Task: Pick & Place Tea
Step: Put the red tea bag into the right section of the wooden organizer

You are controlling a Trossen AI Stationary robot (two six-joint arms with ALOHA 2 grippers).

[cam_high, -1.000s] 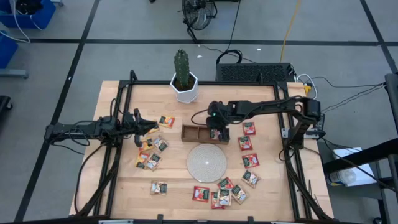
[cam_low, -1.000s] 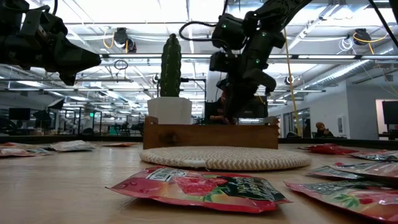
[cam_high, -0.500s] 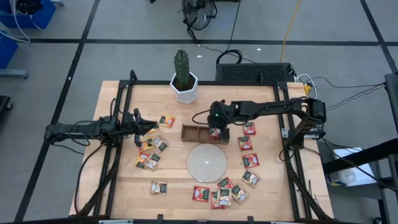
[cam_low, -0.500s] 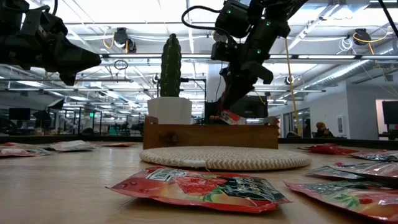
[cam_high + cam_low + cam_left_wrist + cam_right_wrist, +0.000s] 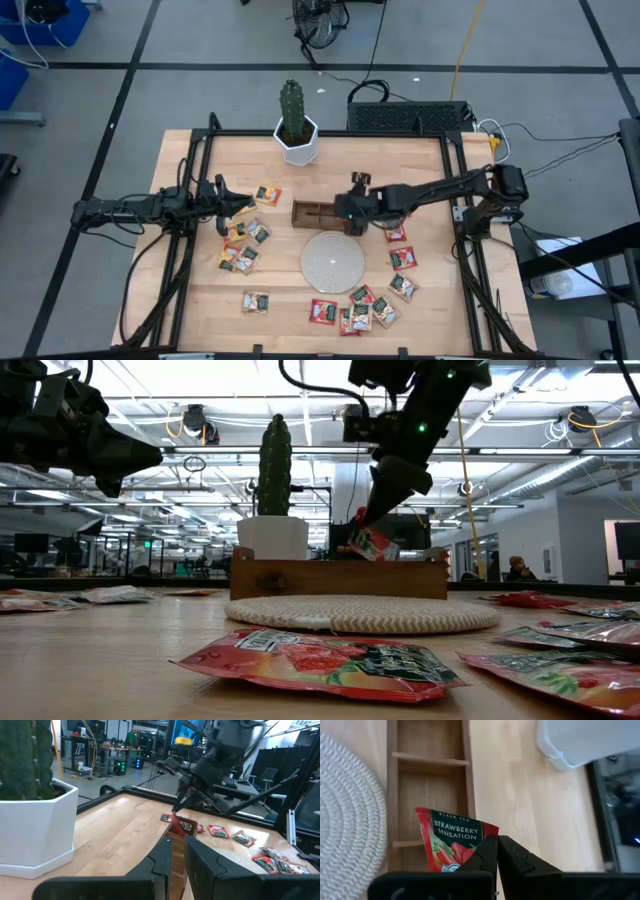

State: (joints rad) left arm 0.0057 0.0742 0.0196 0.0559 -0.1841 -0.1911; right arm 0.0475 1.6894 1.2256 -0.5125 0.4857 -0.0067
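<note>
Right gripper [image 5: 496, 851], fingers pinched together, grips one red strawberry tea sachet [image 5: 451, 846] by its corner above the brown three-compartment wooden tray [image 5: 318, 213]. About sixteen more sachets lie scattered around one round pale woven disc [image 5: 333, 259]. Right arm extends low across the table; left gripper [image 5: 243, 203], nearly closed and empty, hovers near the left sachets.

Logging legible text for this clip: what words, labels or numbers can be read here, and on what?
"BLACK TEA" and "STRAWBERRY SENSATION": on the red sachet in the right gripper.
Print on the near sachet in the low view: too blurred to read.
Other sachets: too small.
</note>
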